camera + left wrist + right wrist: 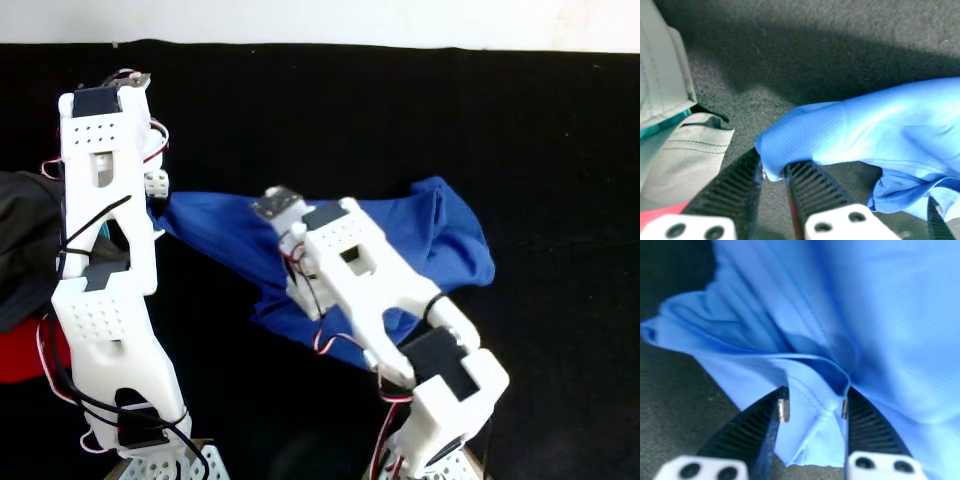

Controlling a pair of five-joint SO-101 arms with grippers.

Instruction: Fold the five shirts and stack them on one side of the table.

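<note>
Ribbed fingers (pixel 735 185) of the left end effector (pixel 774 172) are closed tight on one corner of the blue shirt (pixel 865 130). Just beside them, a grey garment (pixel 675 135) and a strip of red cloth (pixel 657 212) lie at the left edge of the black desk (pixel 400 110). The right end effector (pixel 813 409) stands half-open over a hemmed fold nearer the shirt's middle, with a finger on either side and no visible pinch. The shirt lies crumpled across the centre of the desk between the two arms, one end drawn out toward the left arm. Judging from this, the step in hand is spreading it flat before folding. To do it well, the right end effector should close on a single layer of hem. Both should then pull apart evenly and low, keeping the cloth taut without dragging it onto the grey garment
</note>
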